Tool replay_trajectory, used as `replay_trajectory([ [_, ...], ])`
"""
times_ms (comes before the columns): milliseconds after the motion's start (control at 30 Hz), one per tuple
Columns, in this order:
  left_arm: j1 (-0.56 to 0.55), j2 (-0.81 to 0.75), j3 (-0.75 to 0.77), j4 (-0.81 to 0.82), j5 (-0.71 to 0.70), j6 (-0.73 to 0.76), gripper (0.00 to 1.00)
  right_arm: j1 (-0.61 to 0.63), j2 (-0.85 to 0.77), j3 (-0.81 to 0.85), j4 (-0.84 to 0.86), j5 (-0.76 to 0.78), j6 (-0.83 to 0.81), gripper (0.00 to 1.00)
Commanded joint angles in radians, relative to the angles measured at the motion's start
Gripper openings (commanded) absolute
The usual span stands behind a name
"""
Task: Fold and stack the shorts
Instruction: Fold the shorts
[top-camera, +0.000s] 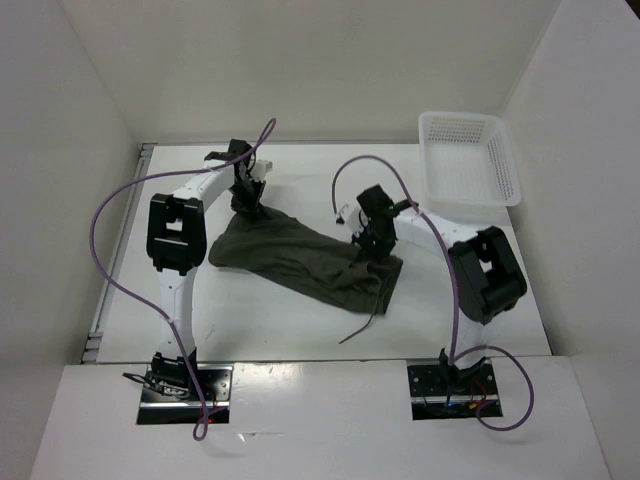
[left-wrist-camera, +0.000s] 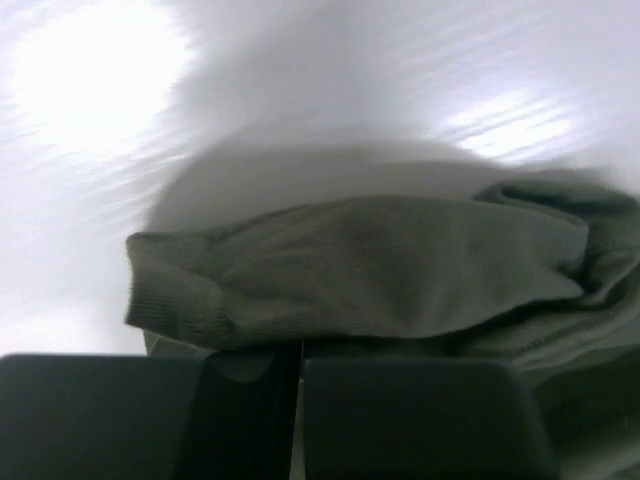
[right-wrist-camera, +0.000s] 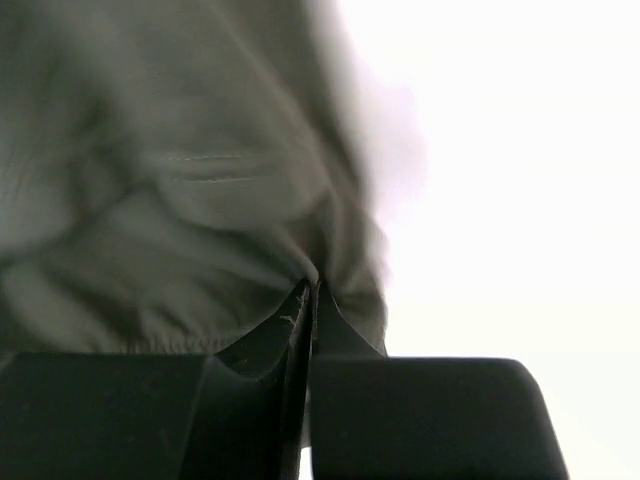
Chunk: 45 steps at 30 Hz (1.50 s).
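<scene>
The dark olive-green shorts (top-camera: 300, 258) lie spread across the middle of the white table, their thin drawstring (top-camera: 362, 328) trailing toward the near edge. My left gripper (top-camera: 248, 207) is shut on the shorts' far left corner; in the left wrist view the cloth (left-wrist-camera: 380, 270) bunches just above the closed jaws (left-wrist-camera: 298, 350). At the right end of the shorts, my right gripper (top-camera: 372, 246) is also shut on the fabric. The right wrist view shows olive cloth (right-wrist-camera: 180, 200) pinched into the closed jaw tips (right-wrist-camera: 312, 290).
A white perforated basket (top-camera: 468, 160) stands at the far right corner of the table. White walls enclose the table on the left, back and right. Purple cables arc over both arms.
</scene>
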Motion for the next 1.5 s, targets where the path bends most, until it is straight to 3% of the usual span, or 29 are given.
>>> replay_trajectory([
  [0,0.052,0.039,0.069,-0.03,-0.039,0.007,0.03,-0.058,0.08,0.21,0.251,0.165,0.118,0.0],
  [167,0.086,0.068,0.14,-0.051,-0.015,0.007,0.03,-0.069,0.224,0.448,0.299,0.179,0.162,0.0],
  [233,0.086,0.079,0.152,-0.051,-0.002,0.007,0.05,-0.069,0.252,0.493,0.299,0.179,0.177,0.25],
  [267,0.086,0.079,0.161,-0.051,-0.002,0.007,0.05,-0.069,0.252,0.519,0.299,0.179,0.189,0.32],
  [300,0.095,0.09,0.161,-0.051,-0.011,0.007,0.05,-0.069,0.252,0.528,0.309,0.179,0.204,0.48],
  [400,0.106,0.111,0.209,-0.051,-0.011,0.007,0.05,-0.081,0.252,0.594,0.32,0.203,0.272,0.77],
  [433,0.106,0.12,0.209,-0.051,-0.002,0.007,0.06,-0.081,0.237,0.633,0.32,0.203,0.289,0.8],
  [533,0.106,0.13,0.23,-0.051,-0.002,0.007,0.1,-0.111,0.186,0.66,0.303,0.164,0.342,0.8],
  [633,0.106,0.13,0.23,-0.031,-0.002,0.007,0.11,-0.133,0.143,0.599,0.234,-0.02,0.362,0.74],
  [800,0.106,0.13,0.23,-0.031,-0.002,0.007,0.12,-0.159,0.132,0.499,0.174,-0.232,0.353,0.73],
  [967,0.106,0.111,0.194,-0.013,-0.002,0.007,0.12,-0.159,0.097,0.433,0.144,-0.268,0.362,0.8],
  [1167,0.106,0.111,0.184,-0.013,-0.002,0.007,0.13,-0.168,0.059,0.382,0.125,-0.347,0.372,0.8],
  [1267,0.106,0.111,0.184,-0.013,-0.011,0.007,0.13,-0.168,0.049,0.336,0.116,-0.347,0.372,0.75],
  [1467,0.106,0.102,0.175,-0.013,-0.011,0.007,0.13,-0.168,0.017,0.321,0.116,-0.299,0.372,0.75],
])
